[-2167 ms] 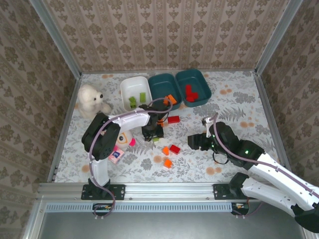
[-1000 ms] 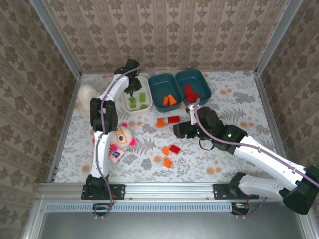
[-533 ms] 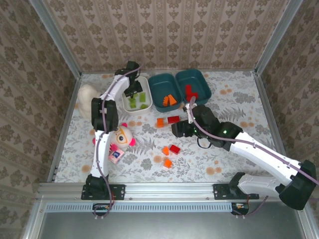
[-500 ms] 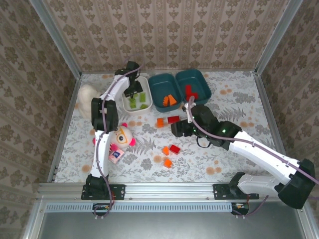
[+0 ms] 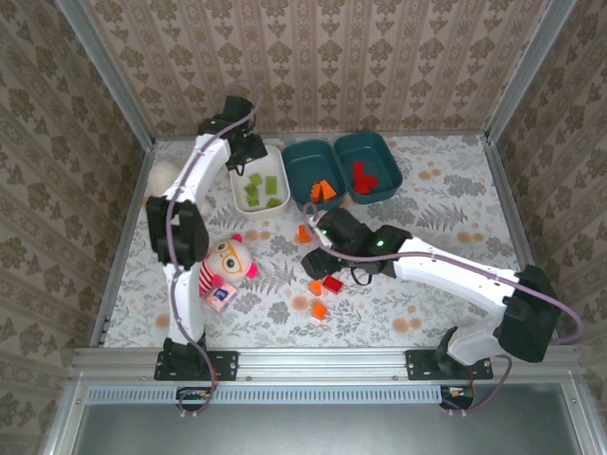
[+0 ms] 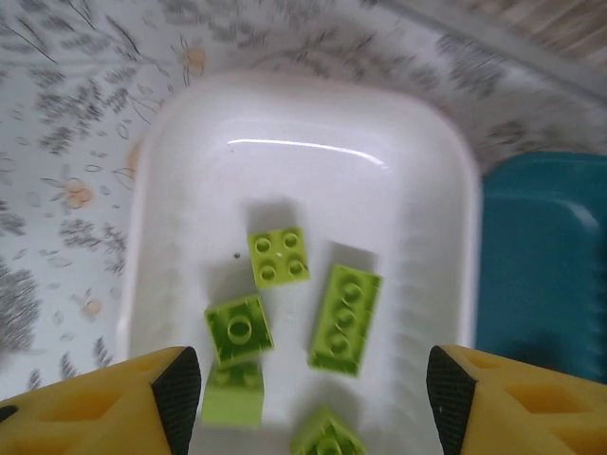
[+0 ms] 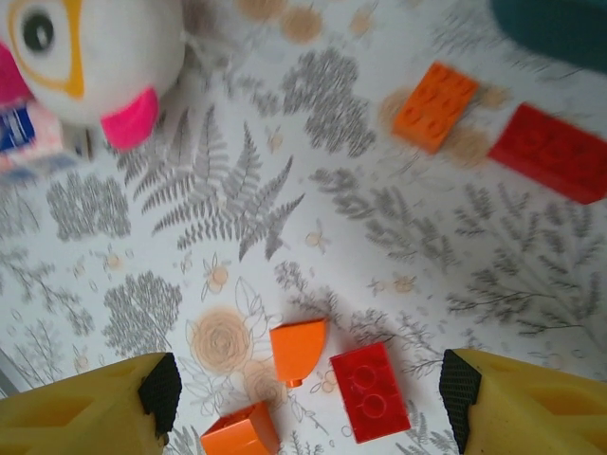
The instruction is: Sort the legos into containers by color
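Observation:
My left gripper (image 6: 313, 398) (image 5: 248, 154) hangs open above the white container (image 6: 152, 237) (image 5: 239, 186). Several light green legos (image 6: 346, 306) lie loose in it, none touching the fingers. The middle teal container (image 5: 302, 156) holds orange legos (image 5: 325, 190), and the right teal one (image 5: 384, 152) holds red legos (image 5: 363, 175). My right gripper (image 7: 310, 398) (image 5: 316, 258) is open above the mat, with an orange wedge (image 7: 299, 351), a red lego (image 7: 370, 391) and an orange lego (image 7: 242, 431) lying below between its fingers. Farther off lie an orange lego (image 7: 434, 104) and a red lego (image 7: 555, 166).
A striped pink doll (image 5: 226, 261) (image 7: 85, 57) lies left of the loose bricks. A white teddy bear (image 5: 159, 180) sits at the left wall, partly behind the left arm. Metal rails and patterned walls bound the mat.
My left gripper has opened over the white container and drawn back from it. My right arm has swung left and nearer, over the loose orange and red legos.

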Tool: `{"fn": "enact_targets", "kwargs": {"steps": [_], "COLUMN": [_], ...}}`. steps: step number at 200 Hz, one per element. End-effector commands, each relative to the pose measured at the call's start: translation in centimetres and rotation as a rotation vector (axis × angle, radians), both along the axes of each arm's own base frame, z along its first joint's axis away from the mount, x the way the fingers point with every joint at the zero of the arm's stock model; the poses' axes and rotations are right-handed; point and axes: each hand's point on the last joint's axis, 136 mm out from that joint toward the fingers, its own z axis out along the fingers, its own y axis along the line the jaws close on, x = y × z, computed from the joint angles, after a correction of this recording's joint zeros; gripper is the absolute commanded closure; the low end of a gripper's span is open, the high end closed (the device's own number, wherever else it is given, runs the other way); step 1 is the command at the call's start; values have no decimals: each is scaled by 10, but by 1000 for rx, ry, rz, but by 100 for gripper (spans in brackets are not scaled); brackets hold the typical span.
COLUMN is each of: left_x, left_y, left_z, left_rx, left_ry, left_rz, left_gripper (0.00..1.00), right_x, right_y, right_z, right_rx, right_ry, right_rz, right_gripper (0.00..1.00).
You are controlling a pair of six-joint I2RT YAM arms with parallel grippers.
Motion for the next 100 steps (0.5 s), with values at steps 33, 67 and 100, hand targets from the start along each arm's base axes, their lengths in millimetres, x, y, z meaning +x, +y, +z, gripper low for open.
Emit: {"fn": "enact_targets", "kwargs": {"steps": [33, 67, 100], "left_x": [-99, -172, -220], "left_y": [27, 58, 78], "left_z": [36, 24, 19], "left_rx": [-73, -89, -86], "left_ry": [-49, -23, -1], "left_rz": [66, 147, 190], "left_gripper": [32, 32, 31], "right_x": [-14, -13, -9], "right_y": [8, 9, 11], "right_z": [-51, -74, -86], "right_rx": [-251, -363, -399], "right_ry": [56, 120, 143], "right_rz": [173, 218, 204], "right_gripper": [28, 28, 27]}}
